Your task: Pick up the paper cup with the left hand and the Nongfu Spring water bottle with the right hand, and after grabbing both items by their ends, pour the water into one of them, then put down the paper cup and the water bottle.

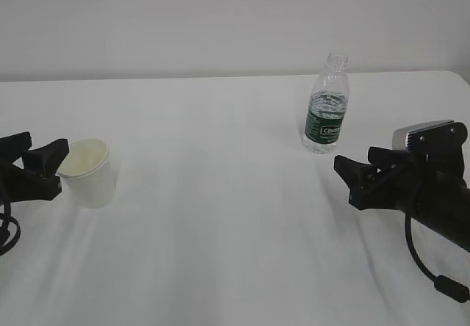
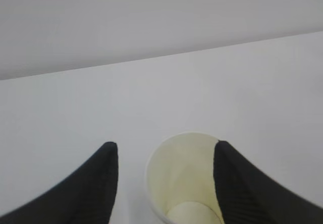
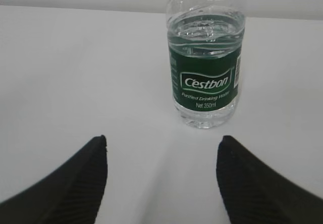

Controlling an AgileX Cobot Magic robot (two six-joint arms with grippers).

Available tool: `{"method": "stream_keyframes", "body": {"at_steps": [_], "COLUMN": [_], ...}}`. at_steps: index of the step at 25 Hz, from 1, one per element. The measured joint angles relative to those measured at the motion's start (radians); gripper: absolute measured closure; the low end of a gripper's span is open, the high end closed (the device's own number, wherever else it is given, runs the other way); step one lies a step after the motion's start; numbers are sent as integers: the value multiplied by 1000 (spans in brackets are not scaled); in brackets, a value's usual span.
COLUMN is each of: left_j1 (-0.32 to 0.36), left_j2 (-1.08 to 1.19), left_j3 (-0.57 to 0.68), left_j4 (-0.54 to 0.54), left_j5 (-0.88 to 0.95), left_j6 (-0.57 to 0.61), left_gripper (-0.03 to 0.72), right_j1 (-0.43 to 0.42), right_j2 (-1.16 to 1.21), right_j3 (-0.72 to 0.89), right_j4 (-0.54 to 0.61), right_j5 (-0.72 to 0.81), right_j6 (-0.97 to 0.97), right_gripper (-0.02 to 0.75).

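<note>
Exterior view, nearest first: the right hand, a black robot arm carrying a grey-white box, sits low on the white table with its jaws spread wide and nothing between them. Across at the left edge, the left hand, a black two-finger gripper, has its jaws open short of the small white paper cup with the pale cream inside. One finger overlaps the rim in the left wrist view, the other stands just clear, but the cup is still beyond them, and it stands on the table. Farther back on the right stands the small clear ribbed plastic C'estbon water bottle, capless, upright, with a dark green label band, water showing above it. It is untouched, well ahead of the right jaws. I judge everything remains: both grasps, the lift, the pour, the setting down.
</note>
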Motion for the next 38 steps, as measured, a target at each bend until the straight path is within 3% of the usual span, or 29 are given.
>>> {"method": "stream_keyframes", "body": {"at_steps": [11,19,28,38], "left_j1": [0,0,0,0], "left_j2": [-7,-8,-8,13], "left_j3": [24,73,97,97], "left_j4": [98,118,162,123], "left_j5": [0,0,0,0], "left_j6": [1,1,1,1], "left_gripper": [256,188,168,94], "right_j1": [0,0,0,0], "right_j2": [0,0,4,56], "right_j3": [-1,-1,-13,-89], "right_j4": [-2,2,40,40], "right_j5": [0,0,0,0], "right_j6": [2,-15,-26,-26], "right_gripper": [220,216,149,143]}}
